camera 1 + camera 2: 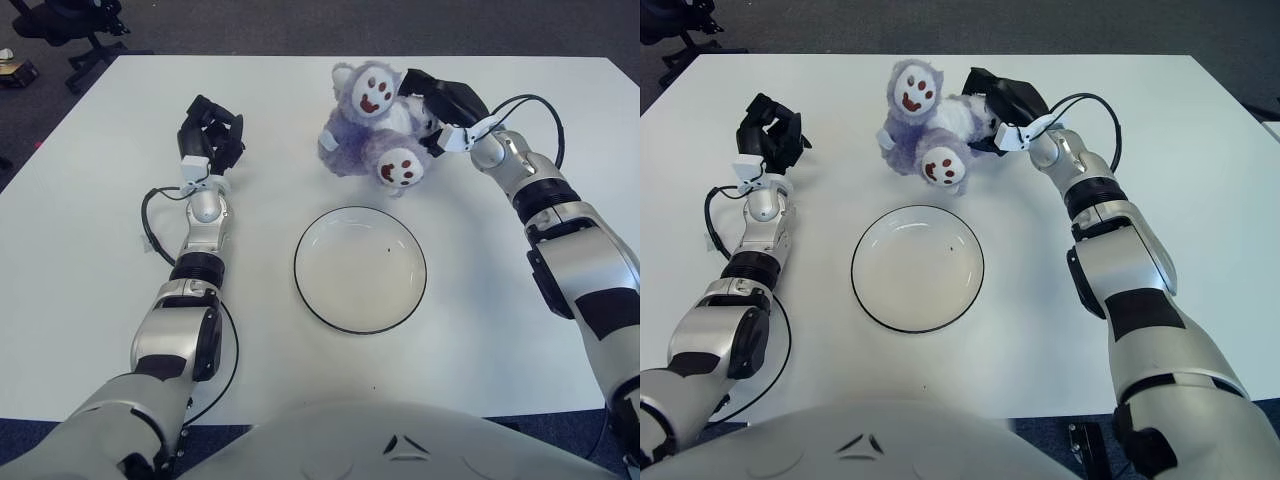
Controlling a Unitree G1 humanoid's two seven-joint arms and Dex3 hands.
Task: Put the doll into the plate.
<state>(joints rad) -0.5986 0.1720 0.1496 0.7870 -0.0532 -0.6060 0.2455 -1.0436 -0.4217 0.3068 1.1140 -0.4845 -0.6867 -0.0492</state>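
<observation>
A fluffy purple and white doll [372, 135] with brown-marked paw pads is held just beyond the far rim of the white, black-edged plate [360, 268]. My right hand [440, 103] is shut on the doll's right side, its black fingers wrapped into the fur. The doll is tilted, one paw pointing up and one toward the plate. My left hand [210, 132] is raised to the left of the doll, well apart from it, fingers curled with nothing in them. The plate holds nothing but a tiny dark speck.
The white table [100, 250] stretches wide on both sides of the plate. A black office chair base [75, 30] and a small box [18, 70] stand on the dark floor beyond the far left corner.
</observation>
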